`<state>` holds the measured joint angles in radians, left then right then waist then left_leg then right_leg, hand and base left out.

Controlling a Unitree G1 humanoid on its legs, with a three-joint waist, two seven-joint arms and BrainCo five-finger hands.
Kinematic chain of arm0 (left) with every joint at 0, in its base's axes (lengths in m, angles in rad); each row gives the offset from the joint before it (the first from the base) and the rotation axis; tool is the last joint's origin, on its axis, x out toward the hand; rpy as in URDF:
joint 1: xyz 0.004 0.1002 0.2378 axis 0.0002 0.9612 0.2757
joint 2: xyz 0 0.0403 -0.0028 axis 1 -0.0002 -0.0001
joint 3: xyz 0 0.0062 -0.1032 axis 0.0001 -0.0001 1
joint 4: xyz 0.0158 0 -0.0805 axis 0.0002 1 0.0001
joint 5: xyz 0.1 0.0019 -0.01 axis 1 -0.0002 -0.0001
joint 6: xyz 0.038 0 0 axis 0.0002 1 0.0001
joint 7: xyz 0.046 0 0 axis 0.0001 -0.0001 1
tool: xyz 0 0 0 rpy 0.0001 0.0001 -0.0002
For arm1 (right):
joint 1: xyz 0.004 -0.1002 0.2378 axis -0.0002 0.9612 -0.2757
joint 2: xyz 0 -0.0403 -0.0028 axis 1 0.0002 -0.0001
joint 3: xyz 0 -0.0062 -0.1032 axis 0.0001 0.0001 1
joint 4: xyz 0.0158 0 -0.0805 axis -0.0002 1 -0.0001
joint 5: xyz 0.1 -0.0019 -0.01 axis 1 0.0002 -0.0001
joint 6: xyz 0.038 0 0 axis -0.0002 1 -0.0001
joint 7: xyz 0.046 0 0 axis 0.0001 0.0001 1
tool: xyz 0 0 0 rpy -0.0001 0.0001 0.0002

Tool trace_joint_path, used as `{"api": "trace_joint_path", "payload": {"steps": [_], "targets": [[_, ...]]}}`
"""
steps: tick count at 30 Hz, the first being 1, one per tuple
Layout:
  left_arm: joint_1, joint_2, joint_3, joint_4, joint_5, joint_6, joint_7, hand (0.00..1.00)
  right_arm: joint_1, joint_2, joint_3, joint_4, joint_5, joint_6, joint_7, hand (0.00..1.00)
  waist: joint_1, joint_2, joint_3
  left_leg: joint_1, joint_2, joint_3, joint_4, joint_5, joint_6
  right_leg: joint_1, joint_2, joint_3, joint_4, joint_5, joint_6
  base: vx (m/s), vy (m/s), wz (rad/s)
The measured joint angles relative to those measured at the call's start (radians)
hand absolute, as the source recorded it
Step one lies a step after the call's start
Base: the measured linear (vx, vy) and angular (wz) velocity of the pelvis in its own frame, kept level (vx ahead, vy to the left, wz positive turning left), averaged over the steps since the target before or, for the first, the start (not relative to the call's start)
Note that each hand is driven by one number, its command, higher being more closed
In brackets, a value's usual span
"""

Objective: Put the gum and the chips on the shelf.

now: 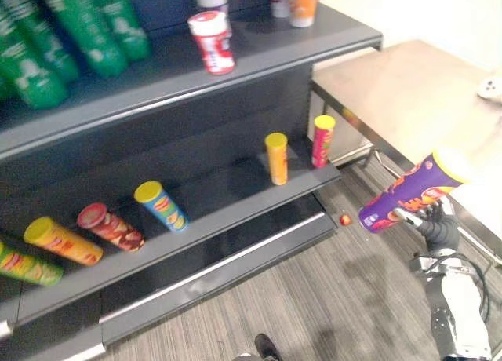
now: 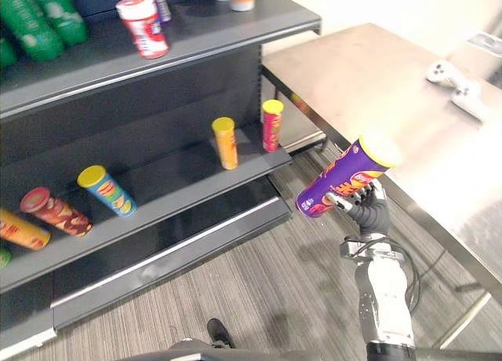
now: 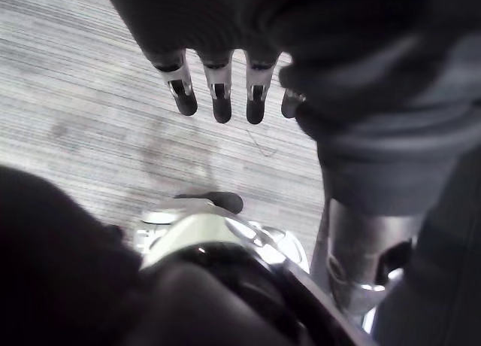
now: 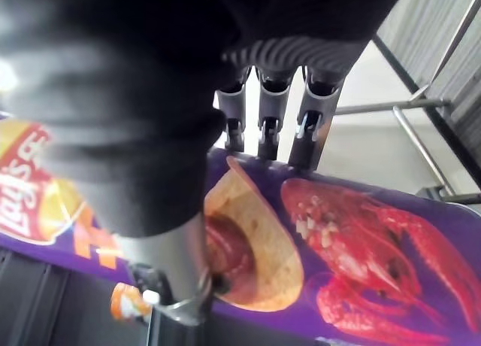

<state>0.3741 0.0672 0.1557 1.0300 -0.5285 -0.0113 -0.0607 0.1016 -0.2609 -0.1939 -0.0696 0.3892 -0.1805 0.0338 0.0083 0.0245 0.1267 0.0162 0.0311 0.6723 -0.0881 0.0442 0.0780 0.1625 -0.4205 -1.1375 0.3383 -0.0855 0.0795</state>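
Chips can sits tilted, fingers of the right hand curled round it. Fingers of the left hand hang straight.

R hand: dark ribbed cover over back & wrist, silver fingers w/ black slots & small metal pins at the bends. R arm: silver-grey forearm, smooth & boxy, w/ dark seams & a darker collar at the wrist end. L hand: same build, black cover, row of silver fingers w/ shiny metal links, each ending in a rounded black tip
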Motion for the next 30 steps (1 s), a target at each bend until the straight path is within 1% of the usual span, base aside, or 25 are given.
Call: {"api": "trace_joint_path", "payload": {"steps": [2, 4, 5, 6, 7, 9, 10, 11, 12, 13, 15, 18, 19, 25, 27, 28, 29, 30], "targets": [[0.004, 0.004, -0.009, -0.001, 0.001, -0.009, -0.001, 0.0, -0.008, 0.0, 0.0, -0.001, 0.0, -0.003, -0.001, 1.0, 0.009, -0.007, 0.001, 0.009, -0.011, -0.003, -0.002, -0.01, 0.003, -0.001, -0.02, 0.035, 0.023, 0.0, 0.0, -0.06, 0.049, 0.07], [0.002, 0.01, -0.018, -0.008, 0.0, -0.015, -0.003, 0.0, -0.014, -0.001, -0.001, -0.002, 0.0, -0.008, -0.002, 1.0, 0.017, -0.011, 0.004, 0.005, -0.016, 0.001, -0.005, -0.021, -0.004, -0.01, -0.031, 0.052, 0.034, 0.0, 0.0, -0.08, 0.043, -0.11], [0.0, 0.015, -0.031, -0.014, 0.0, -0.014, -0.004, 0.0, -0.014, -0.003, -0.001, -0.002, 0.0, -0.008, -0.003, 1.0, 0.021, -0.019, 0.009, 0.001, -0.021, 0.006, -0.01, -0.022, -0.004, -0.018, -0.034, 0.057, 0.032, -0.002, -0.002, -0.09, 0.041, -0.11], [-0.001, 0.017, -0.032, -0.016, 0.0, -0.013, -0.004, 0.0, -0.014, -0.004, -0.001, -0.002, 0.0, -0.008, -0.004, 1.0, 0.021, -0.02, 0.012, -0.001, -0.023, 0.008, -0.01, -0.024, -0.001, -0.02, -0.033, 0.061, 0.028, -0.003, -0.005, -0.09, 0.026, -0.05], [-0.007, 0.022, -0.032, -0.017, -0.001, -0.007, -0.006, 0.0, -0.017, -0.006, -0.002, -0.002, 0.0, -0.008, -0.004, 1.0, 0.021, -0.024, 0.021, -0.008, -0.027, 0.012, -0.011, -0.025, 0.001, -0.022, -0.028, 0.075, 0.012, -0.023, -0.019, -0.1, 0.021, 0.01], [-0.02, 0.023, -0.032, -0.017, -0.001, -0.001, -0.006, 0.0, -0.023, -0.008, -0.006, -0.003, 0.0, -0.008, -0.003, 1.0, 0.021, -0.017, 0.028, -0.022, -0.023, 0.031, -0.012, -0.032, -0.009, -0.035, -0.008, 0.082, -0.023, -0.029, -0.005, -0.11, 0.029, 0.05], [-0.027, 0.03, -0.031, -0.011, -0.001, 0.001, -0.007, 0.0, -0.022, -0.001, -0.007, -0.005, -0.003, -0.008, -0.002, 1.0, 0.016, -0.044, 0.034, -0.022, -0.024, 0.056, 0.002, -0.054, -0.031, -0.054, -0.012, 0.089, -0.061, -0.025, 0.001, -0.09, 0.042, -0.09], [-0.026, 0.042, -0.019, -0.015, -0.008, 0.001, -0.011, 0.0, -0.024, 0.004, -0.007, -0.011, -0.023, -0.007, -0.001, 1.0, 0.029, -0.041, 0.038, -0.034, 0.009, 0.065, 0.098, -0.062, -0.007, -0.065, -0.02, 0.108, -0.048, -0.02, 0.01, -0.04, 0.009, -0.14], [-0.024, 0.043, -0.017, -0.013, -0.01, 0.002, -0.011, 0.0, -0.027, 0.004, -0.006, -0.017, -0.032, -0.008, 0.0, 1.0, 0.03, -0.038, 0.042, -0.037, 0.008, 0.057, 0.095, -0.075, 0.015, -0.063, -0.016, 0.111, -0.034, -0.018, 0.013, -0.05, 0.022, -0.22], [-0.025, 0.039, -0.016, -0.017, -0.012, 0.0, -0.012, 0.0, -0.033, 0.005, 0.004, -0.02, -0.038, -0.008, 0.0, 1.0, 0.03, -0.047, 0.05, -0.03, 0.001, 0.056, 0.075, -0.07, 0.005, -0.071, -0.015, 0.139, -0.036, -0.012, 0.018, -0.08, 0.045, -0.02], [-0.029, 0.038, -0.011, -0.038, -0.016, -0.002, -0.025, 0.0, -0.035, 0.002, 0.004, -0.029, -0.04, -0.008, 0.007, 1.0, 0.023, -0.051, 0.056, -0.029, -0.007, 0.053, 0.044, -0.06, -0.008, -0.077, 0.003, 0.145, -0.058, -0.008, 0.013, -0.13, 0.09, 0.12], [-0.028, 0.035, -0.007, -0.047, -0.016, -0.004, -0.031, 0.0, -0.053, 0.002, 0.004, -0.035, -0.05, -0.009, 0.016, 1.0, 0.025, -0.052, 0.062, -0.033, -0.01, 0.057, 0.035, -0.058, -0.012, -0.09, 0.011, 0.164, -0.062, -0.007, 0.012, -0.07, 0.086, 0.08], [-0.028, 0.033, -0.004, -0.051, -0.016, -0.003, -0.031, 0.0, -0.059, 0.002, 0.005, -0.035, -0.065, -0.009, 0.02, 1.0, 0.026, -0.05, 0.064, -0.032, -0.012, 0.057, 0.035, -0.058, -0.012, -0.091, 0.011, 0.171, -0.061, -0.007, 0.012, -0.07, 0.089, 0.12], [-0.028, 0.021, 0.01, -0.074, -0.015, 0.0, -0.032, 0.0, -0.087, 0.001, 0.007, -0.035, -0.067, -0.009, 0.019, 1.0, 0.039, -0.045, 0.077, -0.036, -0.028, 0.061, 0.006, -0.057, -0.013, -0.109, 0.01, 0.189, -0.059, -0.008, 0.012, -0.08, 0.107, 0.13], [-0.028, 0.019, 0.013, -0.077, -0.013, 0.0, -0.034, 0.0, -0.09, 0.001, 0.008, -0.035, -0.067, -0.009, 0.019, 1.0, 0.046, -0.045, 0.079, -0.033, -0.038, 0.066, -0.013, -0.053, -0.022, -0.118, 0.006, 0.188, -0.062, -0.008, 0.008, -0.07, 0.105, 0.13], [-0.028, 0.018, 0.015, -0.08, -0.013, 0.0, -0.034, 0.0, -0.092, 0.001, 0.009, -0.035, -0.068, -0.009, 0.019, 1.0, 0.047, -0.047, 0.081, -0.033, -0.039, 0.072, -0.013, -0.054, -0.025, -0.119, 0.005, 0.189, -0.064, -0.005, 0.005, -0.05, 0.114, 0.02], [-0.029, 0.017, 0.03, -0.08, -0.011, 0.0, -0.035, 0.0, -0.099, 0.003, 0.014, -0.035, -0.074, -0.009, 0.019, 1.0, 0.048, -0.065, 0.087, -0.032, -0.041, 0.09, 0.002, -0.053, -0.025, -0.125, -0.013, 0.19, -0.068, -0.002, -0.001, -0.02, 0.089, -0.04], [-0.03, 0.017, 0.036, -0.082, -0.009, 0.0, -0.036, 0.0, -0.105, 0.002, 0.016, -0.036, -0.076, -0.009, 0.019, 1.0, 0.049, -0.052, 0.087, -0.043, -0.028, 0.082, 0.033, -0.044, -0.023, -0.124, -0.016, 0.191, -0.053, -0.002, 0.0, -0.04, 0.089, -0.09]]}}
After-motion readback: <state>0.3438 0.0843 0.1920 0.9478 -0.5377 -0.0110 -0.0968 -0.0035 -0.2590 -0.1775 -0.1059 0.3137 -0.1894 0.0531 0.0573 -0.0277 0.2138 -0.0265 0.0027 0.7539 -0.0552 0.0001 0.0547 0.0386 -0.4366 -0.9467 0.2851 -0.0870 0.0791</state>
